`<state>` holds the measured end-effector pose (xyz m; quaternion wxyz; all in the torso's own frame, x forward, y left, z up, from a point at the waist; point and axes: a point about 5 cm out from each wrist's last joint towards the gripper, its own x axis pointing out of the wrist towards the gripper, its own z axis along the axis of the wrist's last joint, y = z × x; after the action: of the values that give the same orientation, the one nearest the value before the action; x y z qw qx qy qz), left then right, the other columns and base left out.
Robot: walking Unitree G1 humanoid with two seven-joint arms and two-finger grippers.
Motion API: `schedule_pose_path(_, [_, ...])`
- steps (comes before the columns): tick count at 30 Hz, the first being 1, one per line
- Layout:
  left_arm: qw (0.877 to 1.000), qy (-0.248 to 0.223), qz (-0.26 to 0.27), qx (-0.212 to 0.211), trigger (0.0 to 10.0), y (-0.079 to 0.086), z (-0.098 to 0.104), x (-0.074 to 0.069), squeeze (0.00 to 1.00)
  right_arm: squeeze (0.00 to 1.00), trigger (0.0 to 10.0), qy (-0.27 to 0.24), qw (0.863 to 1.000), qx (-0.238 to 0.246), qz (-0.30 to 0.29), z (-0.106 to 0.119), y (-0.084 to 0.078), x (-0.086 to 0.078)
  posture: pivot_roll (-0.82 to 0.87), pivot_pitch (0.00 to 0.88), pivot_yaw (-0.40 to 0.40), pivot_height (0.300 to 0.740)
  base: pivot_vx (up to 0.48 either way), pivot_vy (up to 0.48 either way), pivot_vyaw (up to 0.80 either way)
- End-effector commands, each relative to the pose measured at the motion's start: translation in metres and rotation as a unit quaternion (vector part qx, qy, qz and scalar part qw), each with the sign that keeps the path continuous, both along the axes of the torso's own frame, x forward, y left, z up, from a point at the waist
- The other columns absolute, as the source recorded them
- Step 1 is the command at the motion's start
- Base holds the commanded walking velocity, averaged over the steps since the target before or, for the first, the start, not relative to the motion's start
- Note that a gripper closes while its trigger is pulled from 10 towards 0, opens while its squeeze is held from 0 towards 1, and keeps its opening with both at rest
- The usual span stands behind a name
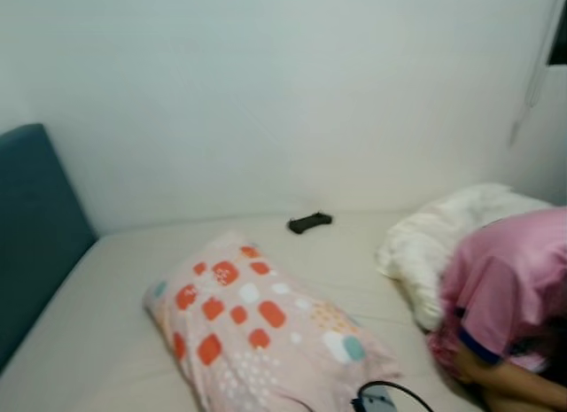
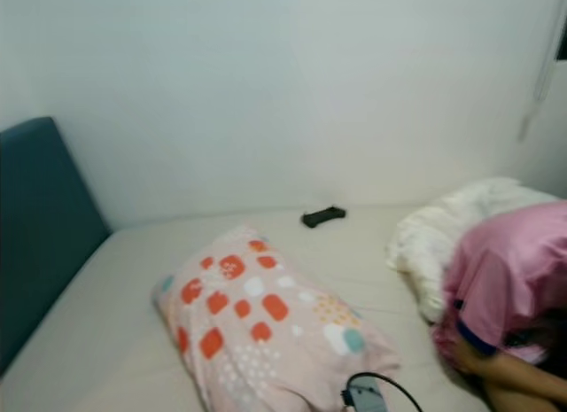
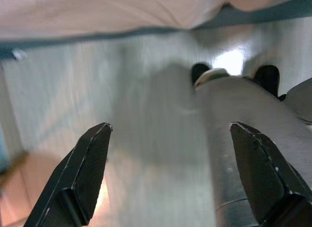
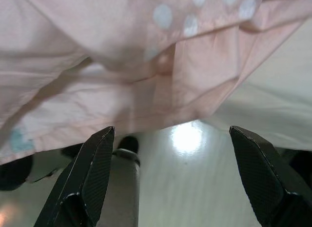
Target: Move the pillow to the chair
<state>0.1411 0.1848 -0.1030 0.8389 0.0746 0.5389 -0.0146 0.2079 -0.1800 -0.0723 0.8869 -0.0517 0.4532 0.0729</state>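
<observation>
Pillow [image 1: 257,328], pink with red and white patches, lies on the bed [image 1: 97,341], lower centre of the head views; its near edge is cut off by the frame bottom. Black cable loop and a grey part [image 1: 379,397] overlap its lower right corner, too cropped to identify. Person in a pink shirt [image 1: 509,288] at lower right, bent over, partly out of frame, beside a white blanket [image 1: 443,235]. Small dark object [image 1: 310,222] near the wall [image 1: 283,93], blurred. Blue headboard [image 1: 35,226] at left. Left gripper [image 3: 170,154] open, empty, over shiny floor. Right gripper [image 4: 170,161] open, empty, pink fabric just ahead.
</observation>
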Motion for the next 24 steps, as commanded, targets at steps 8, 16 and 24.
schedule_pose_path(8, [1.0,0.002,-0.006,-0.003,10.0,0.0011,0.0002,0.0002,0.0,0.0,10.0,-0.003,0.999,-0.037,-0.02,0.0003,-0.0043,0.0009,-0.07,0.0,-0.008,0.74,0.0,-0.107,0.21])
schedule_pose_path(16, [1.0,0.002,0.003,0.001,10.0,0.002,0.0001,-0.0003,0.0,0.0,10.0,0.006,0.999,-0.039,-0.016,-0.0017,-0.0028,-0.0021,-0.07,0.0,-0.009,0.74,0.0,-0.3,0.0])
schedule_pose_path(24, [1.0,0.004,0.001,0.003,10.0,0.0037,-0.0001,-0.0015,0.0,0.0,10.0,-0.014,0.999,-0.025,-0.045,0.0032,-0.0013,0.0067,-0.07,0.0,-0.002,0.74,0.0,0.0,0.0])
